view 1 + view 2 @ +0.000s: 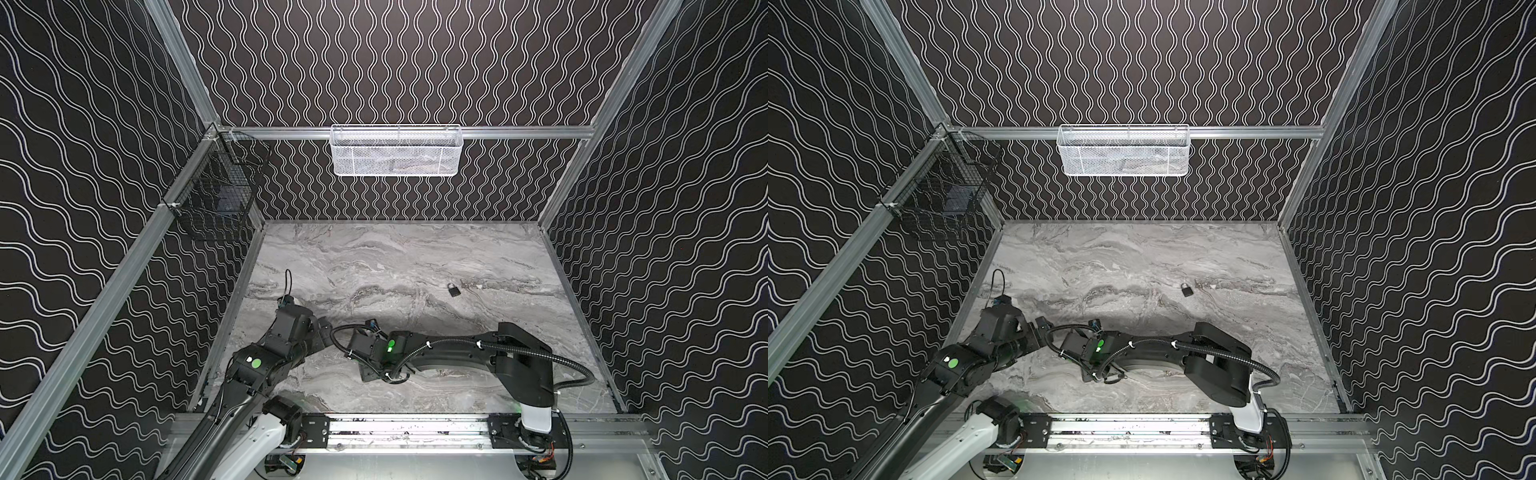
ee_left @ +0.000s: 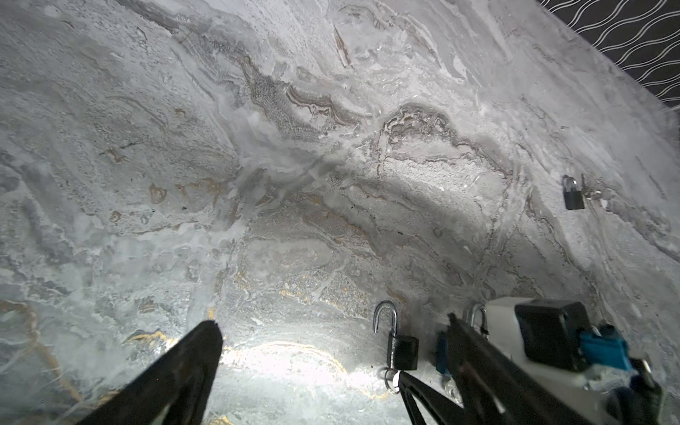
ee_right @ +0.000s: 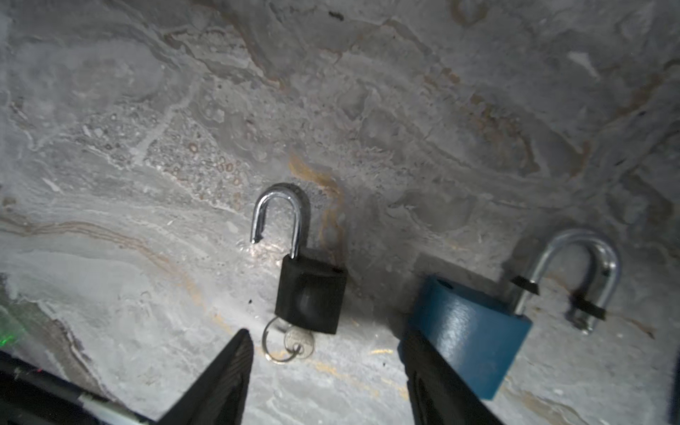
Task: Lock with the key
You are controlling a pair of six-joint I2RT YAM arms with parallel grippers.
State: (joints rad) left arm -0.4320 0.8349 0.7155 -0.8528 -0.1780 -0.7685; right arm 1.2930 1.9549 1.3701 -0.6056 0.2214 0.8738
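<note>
A small black padlock (image 3: 311,294) lies flat on the marble table, its silver shackle swung open. The key (image 3: 298,342) sits in its base with a ring on it. My right gripper (image 3: 327,353) is open, low over the table, one finger on each side of the key and touching neither key nor lock. Its far finger overlaps a blue padlock (image 3: 467,331) with an open shackle. My left gripper (image 2: 335,323) stands wide open and holds nothing, with the black padlock (image 2: 403,351) just ahead. In both top views the right arm hides these locks.
A second small black padlock (image 1: 454,289) (image 2: 573,195), shackle closed, lies further back right on the table (image 1: 415,257). A white mesh basket (image 1: 395,151) hangs on the back rail and a black wire basket (image 1: 216,187) on the left wall.
</note>
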